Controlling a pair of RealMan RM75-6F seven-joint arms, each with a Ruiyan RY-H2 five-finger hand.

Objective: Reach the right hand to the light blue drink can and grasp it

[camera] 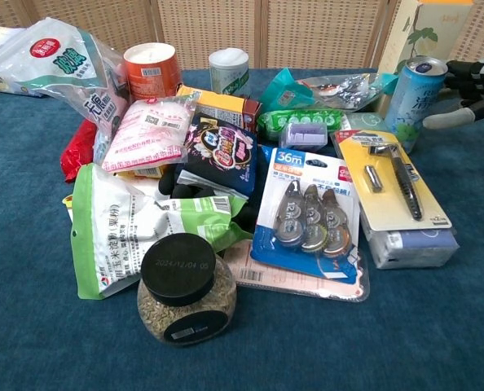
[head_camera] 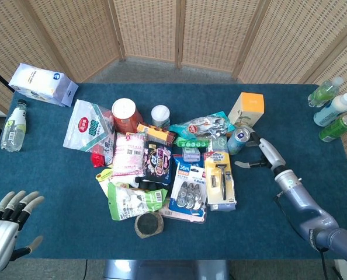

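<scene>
While upright, can: the light blue drink can (head_camera: 238,140) stands just left of the right hand (head_camera: 261,151).
Hand state: fingers apart, holding nothing.

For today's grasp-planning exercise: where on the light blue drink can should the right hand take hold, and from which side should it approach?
Probably around the middle of the upright light blue drink can, from its open right side, where the right hand hovers. The razor pack and the yellow box crowd the other sides.

light blue drink can (camera: 413,99) — green-printed, navy table (head_camera: 56,192)
</scene>
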